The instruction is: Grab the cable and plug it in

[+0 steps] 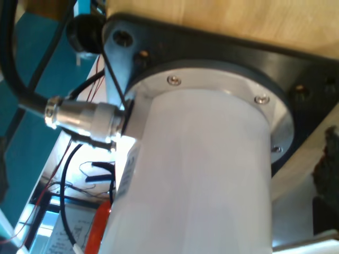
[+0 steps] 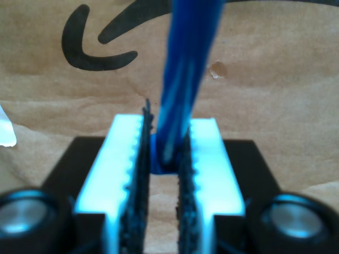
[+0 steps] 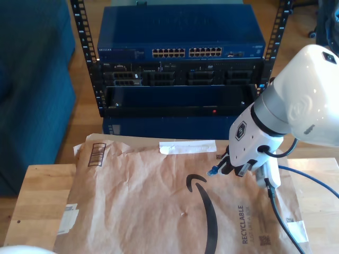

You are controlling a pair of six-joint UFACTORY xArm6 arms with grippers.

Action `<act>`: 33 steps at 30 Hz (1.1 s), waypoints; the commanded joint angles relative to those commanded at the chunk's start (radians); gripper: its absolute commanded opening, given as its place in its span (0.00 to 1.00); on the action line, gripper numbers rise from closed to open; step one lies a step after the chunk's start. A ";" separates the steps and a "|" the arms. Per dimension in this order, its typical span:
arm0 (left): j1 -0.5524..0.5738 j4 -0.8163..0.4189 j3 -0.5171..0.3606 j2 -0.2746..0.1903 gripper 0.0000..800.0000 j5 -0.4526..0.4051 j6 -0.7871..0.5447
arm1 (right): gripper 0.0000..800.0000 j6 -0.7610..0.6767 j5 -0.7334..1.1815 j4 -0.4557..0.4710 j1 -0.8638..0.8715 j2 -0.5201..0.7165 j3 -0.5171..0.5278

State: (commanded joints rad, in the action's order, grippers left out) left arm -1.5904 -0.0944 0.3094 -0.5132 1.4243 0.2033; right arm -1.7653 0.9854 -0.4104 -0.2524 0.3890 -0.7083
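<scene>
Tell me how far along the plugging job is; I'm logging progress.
Grab looks done: my second pincer is shut on the cable, plug end lifted above the brown paper. Left: carry it to the switch ports and plug in.

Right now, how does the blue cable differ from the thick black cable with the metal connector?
The blue cable is thin and bright, and it is clamped between the fingers of my second gripper. The black cable is thicker and ends in a silver metal connector plugged into a white arm base. Both are flexible round cables.
</scene>
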 joint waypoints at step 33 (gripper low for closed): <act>-0.078 0.005 -0.195 0.012 1.00 -0.328 -0.110 | 0.00 0.005 -0.037 -0.005 -0.006 -0.005 -0.006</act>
State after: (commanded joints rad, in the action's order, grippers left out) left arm -1.6686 -0.0898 0.1145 -0.5010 1.0959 0.0928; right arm -1.7607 0.9486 -0.4150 -0.2585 0.3844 -0.7144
